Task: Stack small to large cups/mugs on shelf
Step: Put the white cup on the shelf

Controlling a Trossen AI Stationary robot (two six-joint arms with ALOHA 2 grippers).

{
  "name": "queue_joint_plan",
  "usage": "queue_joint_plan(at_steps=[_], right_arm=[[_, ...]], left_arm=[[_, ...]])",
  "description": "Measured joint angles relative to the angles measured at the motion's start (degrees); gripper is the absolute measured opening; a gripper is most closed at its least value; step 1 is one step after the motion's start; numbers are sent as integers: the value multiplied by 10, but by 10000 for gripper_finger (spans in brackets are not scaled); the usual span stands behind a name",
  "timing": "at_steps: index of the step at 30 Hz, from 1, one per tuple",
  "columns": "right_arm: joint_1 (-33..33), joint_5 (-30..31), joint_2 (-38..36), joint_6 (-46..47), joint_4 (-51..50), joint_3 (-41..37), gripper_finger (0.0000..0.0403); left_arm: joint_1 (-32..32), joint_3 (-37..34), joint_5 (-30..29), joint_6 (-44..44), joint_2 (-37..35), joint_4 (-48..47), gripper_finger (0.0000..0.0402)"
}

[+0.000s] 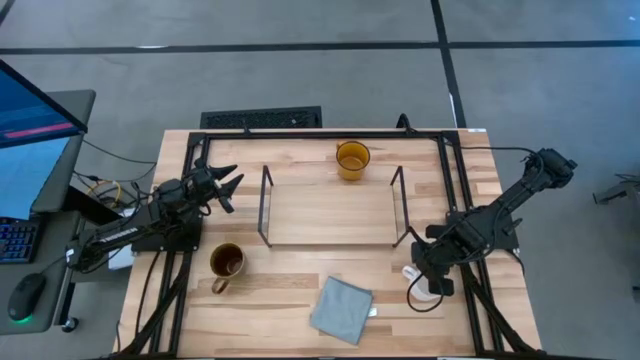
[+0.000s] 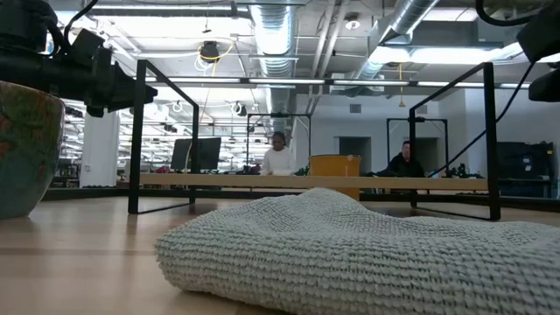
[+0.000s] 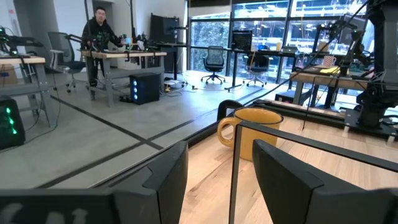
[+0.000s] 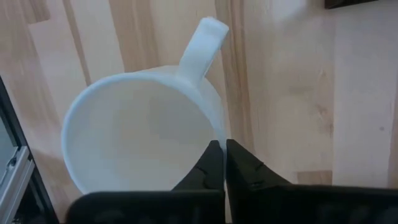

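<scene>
The small white mug (image 4: 137, 143) stands near the table's right front, and my right gripper (image 4: 224, 163) is shut on it from above; the two also show in the high view (image 1: 428, 284). The amber mug (image 1: 352, 160) stands on the table beyond the shelf (image 1: 330, 212) and shows in the left wrist view (image 3: 252, 132). The brownish mug (image 1: 226, 263) stands on the table left of the shelf's near corner. My left gripper (image 1: 228, 187) is open and empty, left of the shelf's left wire frame (image 3: 234, 168). My right gripper holds the white mug by its wall at the rim (image 4: 217, 132), a little way round from the handle (image 4: 202, 46). One finger is inside the mug and one outside. The fingers point down from above. The mug is upright; whether it is off the table I cannot tell.
A grey knitted cloth (image 1: 340, 310) lies near the table's front edge, between the brownish mug and the white mug. A black metal frame (image 1: 320, 133) runs round the tabletop. People are at desks in the room beyond.
</scene>
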Motion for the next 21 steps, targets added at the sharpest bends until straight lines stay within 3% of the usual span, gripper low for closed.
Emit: queue_joint_plan(at_steps=[21], right_arm=[[0, -21, -2, 35, -1, 0, 5]], left_arm=[[0, 0, 0, 0, 0, 0, 171]])
